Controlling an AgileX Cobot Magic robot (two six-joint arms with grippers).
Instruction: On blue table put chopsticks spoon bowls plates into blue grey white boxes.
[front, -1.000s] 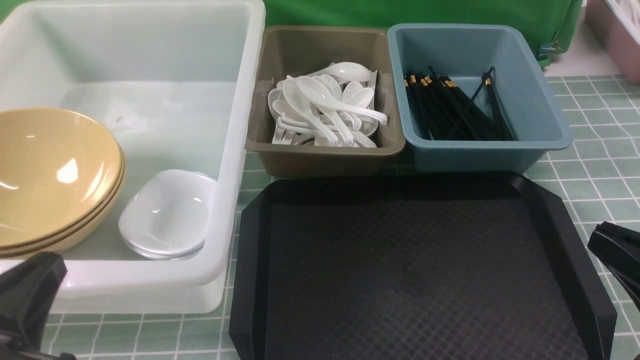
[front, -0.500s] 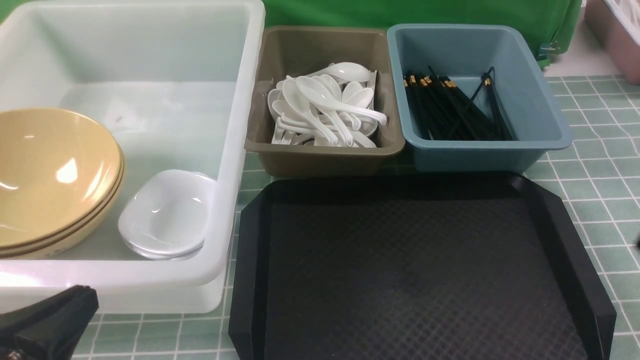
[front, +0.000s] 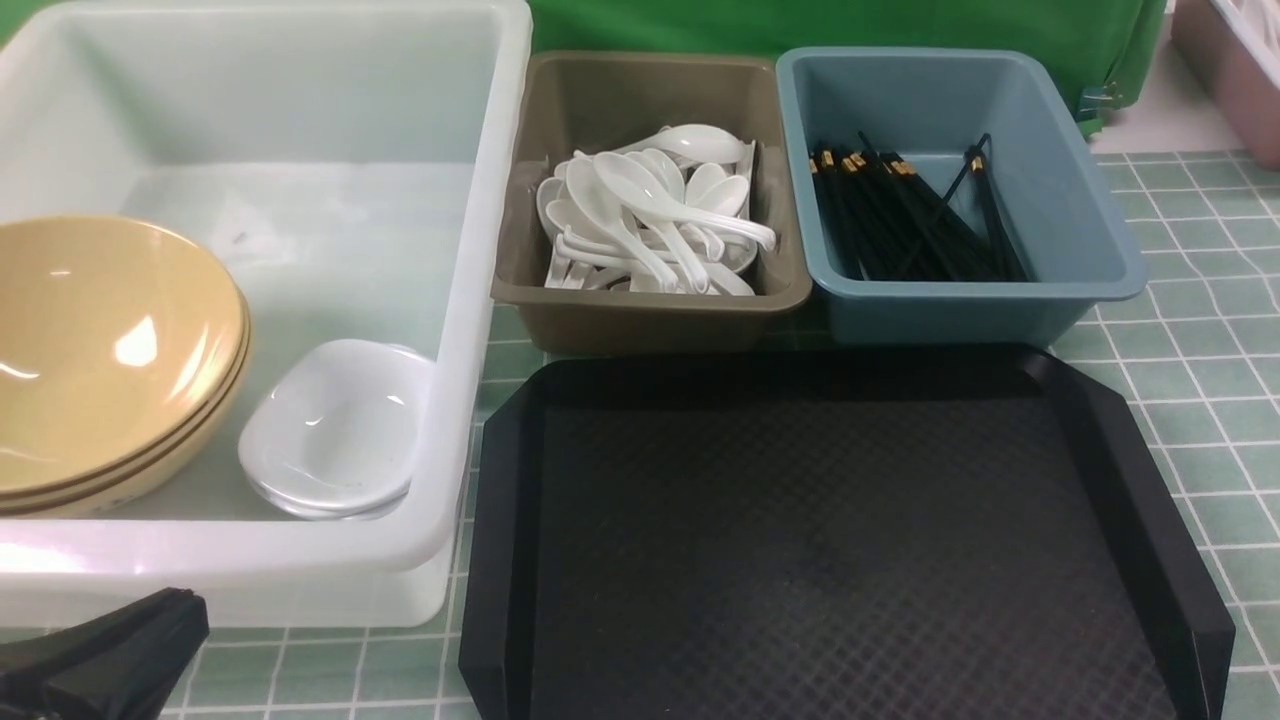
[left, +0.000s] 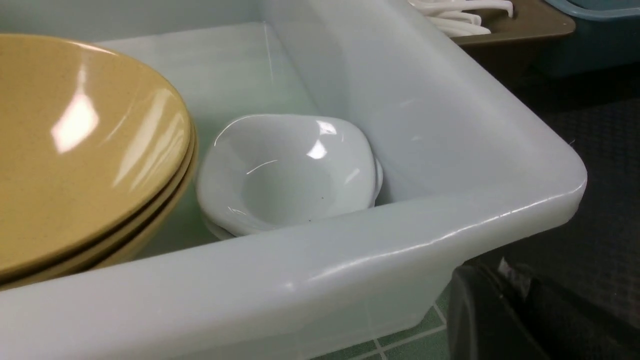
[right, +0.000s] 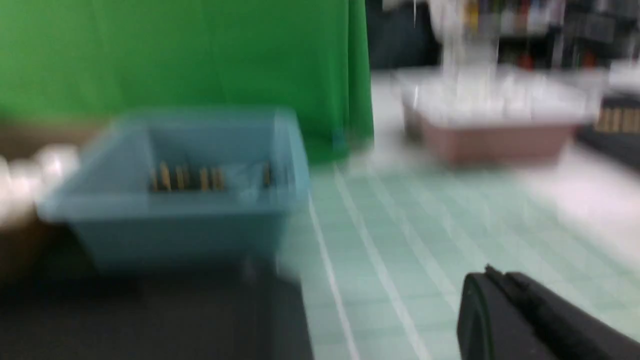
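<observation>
Left fingers: a dark tip (front: 110, 655) low at the near left corner of the front view, just in front of the white box, pressed together, holding nothing.
White box: the large translucent tub (front: 480, 300) on the left of the counter (front: 1190, 360), its long axis running away from the robot.
Bowls: tan-yellow stack (front: 100, 360) inside the white box at its near left, nested, mouths up and tipped slightly toward the right.
Plates: small white rounded-square dishes (front: 335, 425) stacked in the near right corner of the white box, just beside the bowls; in the left wrist view the stack (left: 287, 172) sits against the near wall.
Grey box: brown-grey tub (front: 650, 305) just right of the white box, behind the black tray (front: 830, 540).
Spoons: white pile (front: 650, 215) in the grey box, handles mostly running toward the near right, scoops toward the far left.
Blue box: tub (front: 1060, 190) right of the grey one, the two close side by side.
Chopsticks: black bundle (front: 900, 220) in the blue box, long axis near to far, gold-banded ends at the far side, one pair crossing over the rest.
Right fingers: outside the front view; the right wrist view is blurred and shows a dark tip (right: 505, 310) above the counter, closed to a narrow gap.
</observation>
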